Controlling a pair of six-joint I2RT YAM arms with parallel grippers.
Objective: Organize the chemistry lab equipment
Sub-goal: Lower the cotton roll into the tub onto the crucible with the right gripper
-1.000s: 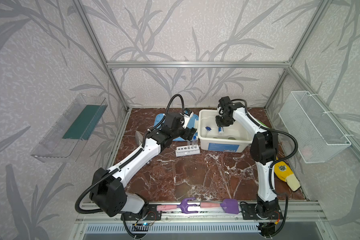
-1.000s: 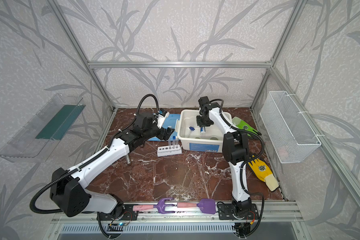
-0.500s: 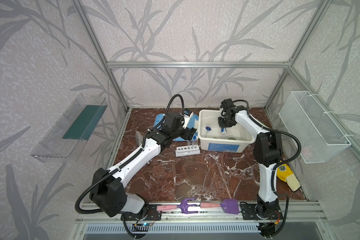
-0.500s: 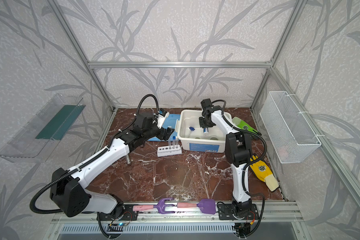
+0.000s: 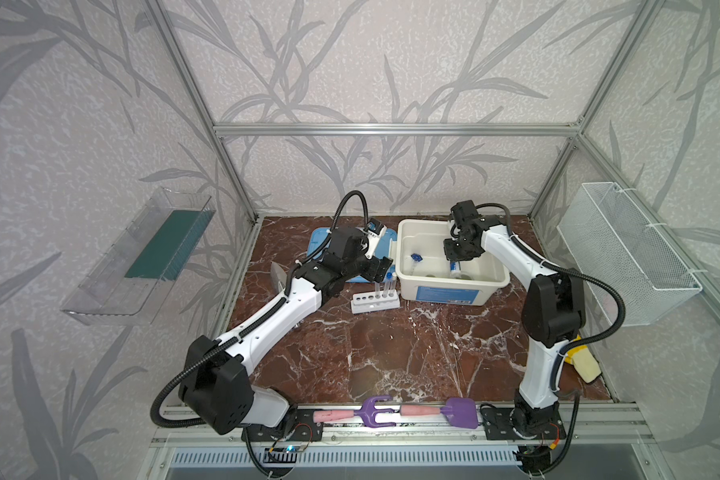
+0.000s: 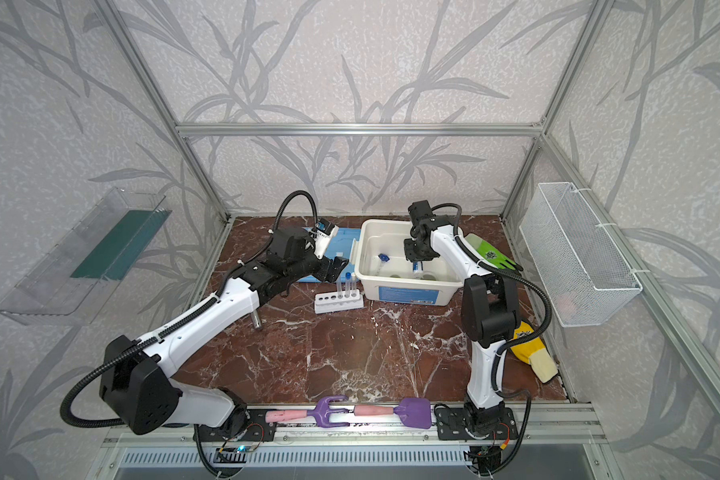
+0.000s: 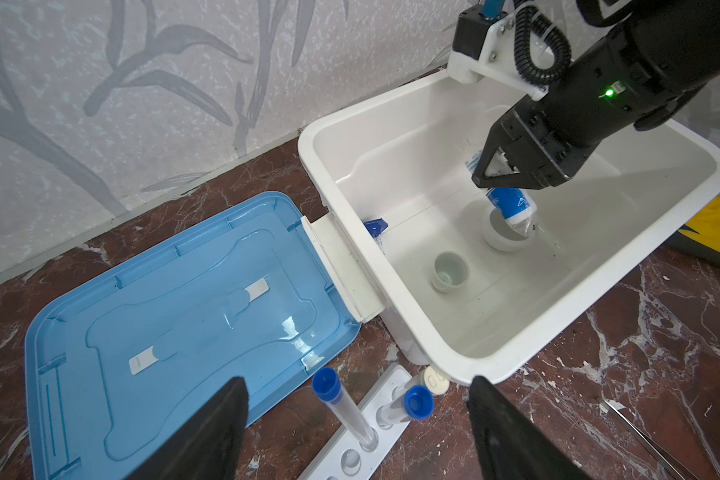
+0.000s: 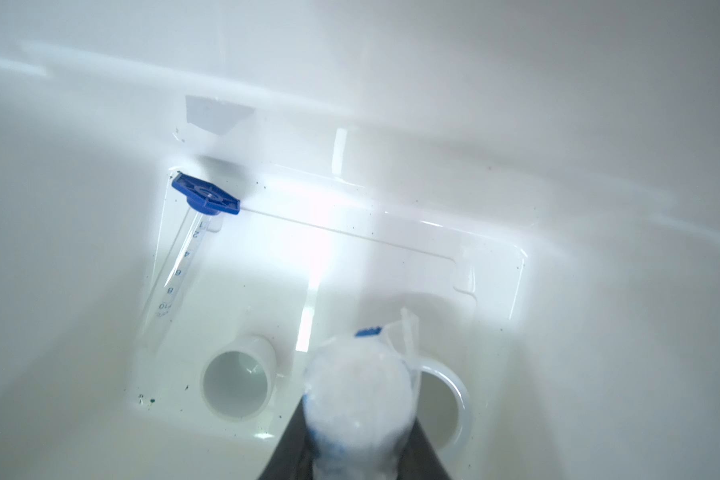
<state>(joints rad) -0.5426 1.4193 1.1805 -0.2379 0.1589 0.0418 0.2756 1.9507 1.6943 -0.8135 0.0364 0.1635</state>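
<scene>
My right gripper (image 5: 458, 255) (image 8: 358, 415) reaches into the white bin (image 5: 449, 293) and is shut on the white blue-labelled bottle (image 7: 512, 203) (image 8: 356, 386). The bottle hangs tilted over the white bowl (image 7: 500, 239); whether they touch I cannot tell. The small white cup (image 7: 449, 272) stands beside the bowl. A clear graduated tube (image 8: 179, 270) with a small blue piece (image 8: 206, 195) on its end lies at the bin's wall. My left gripper (image 5: 381, 268) (image 7: 356, 384) hovers open above the white rack (image 5: 375, 301), which holds two blue-capped test tubes (image 7: 341, 407) (image 7: 404, 405).
The bin's blue lid (image 7: 163, 316) lies flat left of the bin. Two purple garden tools (image 5: 377, 411) rest on the front rail. A yellow glove (image 5: 582, 361) and a green glove (image 6: 489, 251) lie at the right. A wire basket (image 5: 624, 253) hangs on the right wall.
My right gripper has shifted a little rightward inside the bin with the bottle in it. The left arm has stayed still.
</scene>
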